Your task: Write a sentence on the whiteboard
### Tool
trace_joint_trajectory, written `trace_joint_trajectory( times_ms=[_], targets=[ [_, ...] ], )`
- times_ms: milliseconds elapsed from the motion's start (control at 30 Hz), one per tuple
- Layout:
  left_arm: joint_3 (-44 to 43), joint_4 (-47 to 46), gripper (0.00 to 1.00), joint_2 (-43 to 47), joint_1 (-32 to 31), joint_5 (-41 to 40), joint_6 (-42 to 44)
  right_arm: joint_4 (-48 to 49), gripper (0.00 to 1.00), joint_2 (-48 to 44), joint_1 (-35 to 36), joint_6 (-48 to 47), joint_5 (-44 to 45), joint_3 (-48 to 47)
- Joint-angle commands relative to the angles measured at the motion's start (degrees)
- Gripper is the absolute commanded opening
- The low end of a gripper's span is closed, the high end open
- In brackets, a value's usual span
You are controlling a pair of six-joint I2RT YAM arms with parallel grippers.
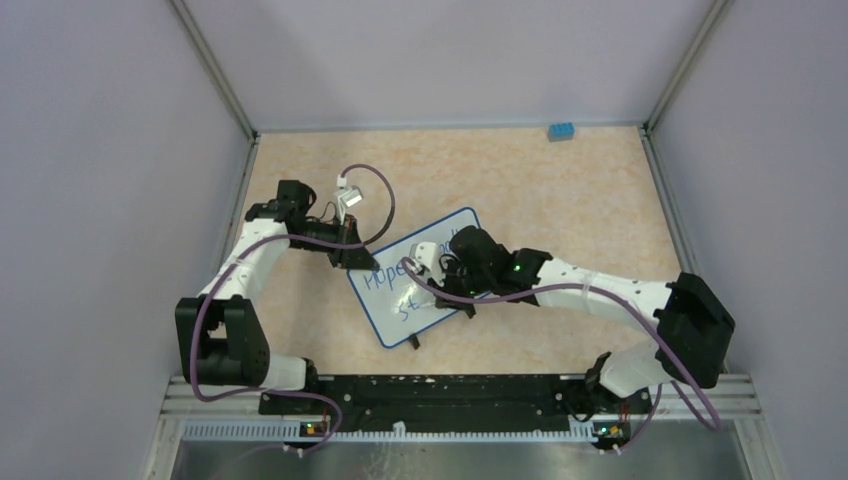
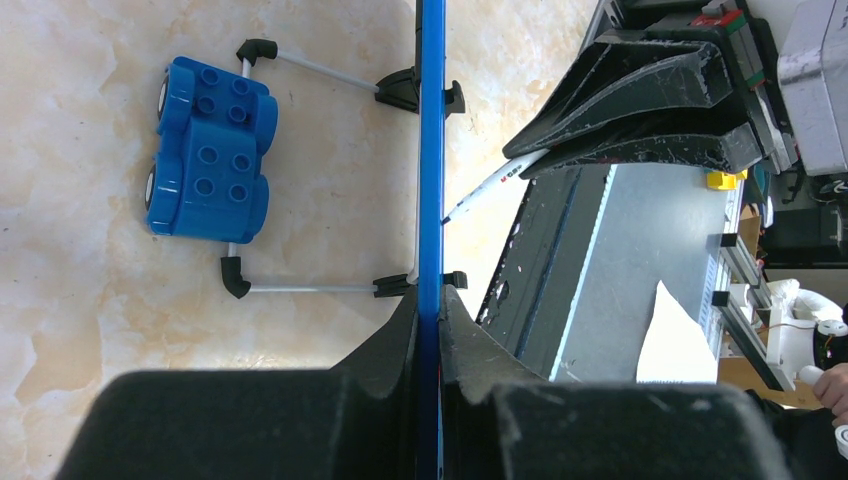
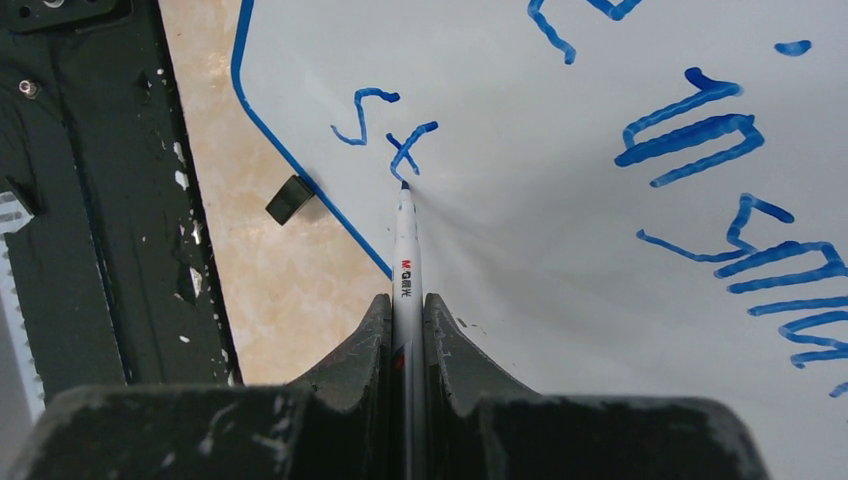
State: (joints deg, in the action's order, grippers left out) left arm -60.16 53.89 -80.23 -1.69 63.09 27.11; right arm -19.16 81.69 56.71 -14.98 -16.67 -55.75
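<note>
The whiteboard [image 1: 420,300], white with a thin blue rim, lies tilted mid-table. My left gripper [image 1: 352,256] is shut on its upper-left edge; in the left wrist view the blue rim [image 2: 431,150] runs edge-on between my fingers [image 2: 400,340]. My right gripper [image 1: 440,272] is shut on a white marker [image 3: 405,250], its tip touching the board at the letters "St" [image 3: 385,130] of the lower line. Blue words of the sentence [image 3: 740,200] fill the upper line; part of the sentence is hidden under the right arm in the top view.
A blue toy brick [image 1: 561,131] sits at the table's far edge. In the left wrist view a blue brick car [image 2: 208,150] lies behind the board by its wire stand [image 2: 310,288]. A black rail [image 1: 440,395] runs along the near edge. Grey walls enclose the table.
</note>
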Motion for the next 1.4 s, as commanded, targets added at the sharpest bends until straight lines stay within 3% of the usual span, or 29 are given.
trace_joint_trajectory(
  times_ms=[0, 367, 933, 1367],
  targets=[
    [0.6, -0.7, 0.0, 0.9, -0.2, -0.6, 0.4, -0.1, 0.0, -3.1, -1.3, -0.9, 1.9, 0.2],
    [0.5, -0.7, 0.0, 1.0, -0.2, -0.5, 0.2, -1.9, 0.0, -6.6, -1.6, -2.7, -2.8, -1.3],
    [0.4, -0.6, 0.0, 1.1, -0.2, -0.4, 0.3, 0.0, 0.0, -1.3, -1.6, -1.8, 1.3, -2.0],
    [0.4, -0.6, 0.0, 0.9, -0.2, -0.3, 0.3, -1.5, 0.0, -3.1, -3.6, -2.7, 3.0, -1.2]
  ],
)
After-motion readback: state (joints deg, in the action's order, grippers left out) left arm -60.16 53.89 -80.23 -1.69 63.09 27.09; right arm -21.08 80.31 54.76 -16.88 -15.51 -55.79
